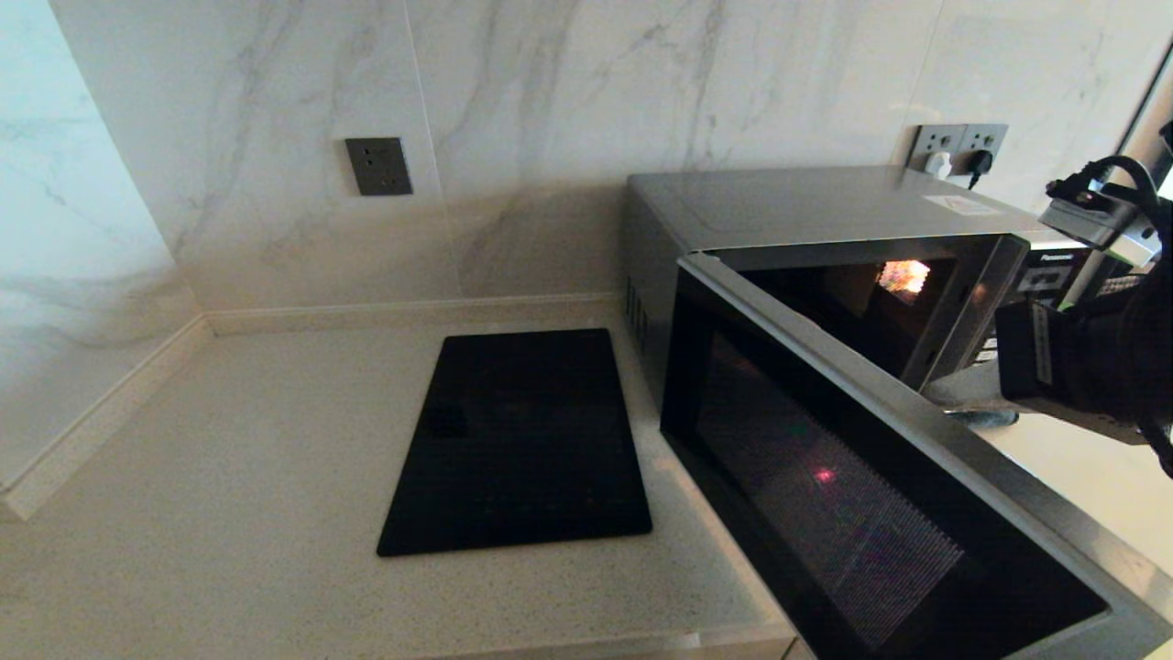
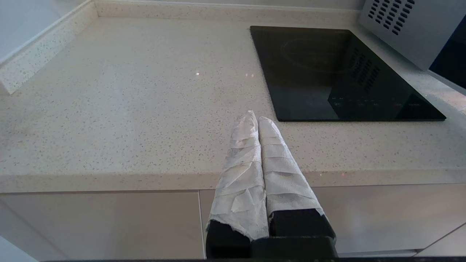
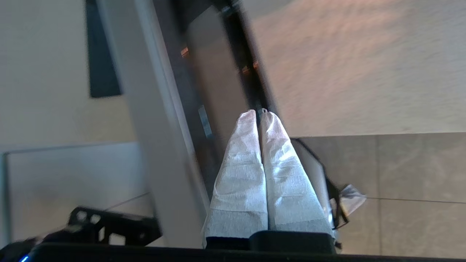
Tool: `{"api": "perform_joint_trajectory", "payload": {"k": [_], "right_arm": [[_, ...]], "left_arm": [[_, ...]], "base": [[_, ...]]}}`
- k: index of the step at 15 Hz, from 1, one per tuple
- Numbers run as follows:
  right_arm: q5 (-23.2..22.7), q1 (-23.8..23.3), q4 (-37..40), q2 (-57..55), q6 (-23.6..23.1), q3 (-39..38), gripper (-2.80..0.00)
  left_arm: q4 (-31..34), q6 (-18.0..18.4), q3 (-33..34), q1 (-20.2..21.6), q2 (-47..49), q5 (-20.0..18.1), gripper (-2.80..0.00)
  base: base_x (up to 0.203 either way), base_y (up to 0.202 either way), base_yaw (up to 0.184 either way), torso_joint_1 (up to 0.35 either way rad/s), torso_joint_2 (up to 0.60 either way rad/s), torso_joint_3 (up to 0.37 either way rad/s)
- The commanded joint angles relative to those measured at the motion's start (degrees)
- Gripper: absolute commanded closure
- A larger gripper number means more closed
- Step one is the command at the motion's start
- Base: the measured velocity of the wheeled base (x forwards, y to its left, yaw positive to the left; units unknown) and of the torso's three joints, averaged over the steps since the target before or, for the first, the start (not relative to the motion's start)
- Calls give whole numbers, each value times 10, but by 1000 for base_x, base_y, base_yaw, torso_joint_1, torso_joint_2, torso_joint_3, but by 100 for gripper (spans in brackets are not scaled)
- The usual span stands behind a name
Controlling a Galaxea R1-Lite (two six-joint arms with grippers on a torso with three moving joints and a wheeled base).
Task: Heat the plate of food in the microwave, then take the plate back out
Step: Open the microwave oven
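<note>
The silver-grey microwave stands at the back right of the counter, also seen as a vented side wall. Its dark glass door is swung wide open toward me. An orange glow shows in the dark cavity. The plate of food is hidden or out of view. My right gripper hangs just behind the open door, in front of the cavity's right side. In the right wrist view the right gripper is shut and empty beside the door's edge. My left gripper is shut and empty over the counter's front edge.
A flat black glass cooktop lies set into the speckled counter left of the microwave; it also shows in the left wrist view. Marble walls close the back and left. A wall socket and a plugged outlet are behind.
</note>
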State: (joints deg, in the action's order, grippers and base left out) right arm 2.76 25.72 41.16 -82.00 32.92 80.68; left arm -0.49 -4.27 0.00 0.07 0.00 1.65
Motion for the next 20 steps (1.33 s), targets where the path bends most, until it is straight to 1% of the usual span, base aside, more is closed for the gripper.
{"api": "perform_joint_trajectory", "payload": {"k": [1,6,10,12,13,15,20], "right_arm": [[0,26,2,-5,17,3,0],[-8,45,2,-7,28,4,0],[-16,70,2,-6,46,8,0],[-37,83,2,-4,48,8,0],[-38,87,2,-5,48,9,0],[-38,88,2,-9,56,9,0],[-39,88,2,-11,57,8,0]], "left_arm": [[0,0,0,0,1,0,0],[0,-1,0,0,1,0,0],[0,0,0,0,1,0,0],[0,0,0,0,1,0,0],[0,0,0,0,1,0,0],[0,0,0,0,1,0,0],[0,-1,0,0,1,0,0]], "base": [[0,0,0,0,0,0],[0,0,0,0,0,0],[0,0,0,0,0,0],[0,0,0,0,0,0],[0,0,0,0,0,0],[0,0,0,0,0,0],[0,0,0,0,0,0]]}}
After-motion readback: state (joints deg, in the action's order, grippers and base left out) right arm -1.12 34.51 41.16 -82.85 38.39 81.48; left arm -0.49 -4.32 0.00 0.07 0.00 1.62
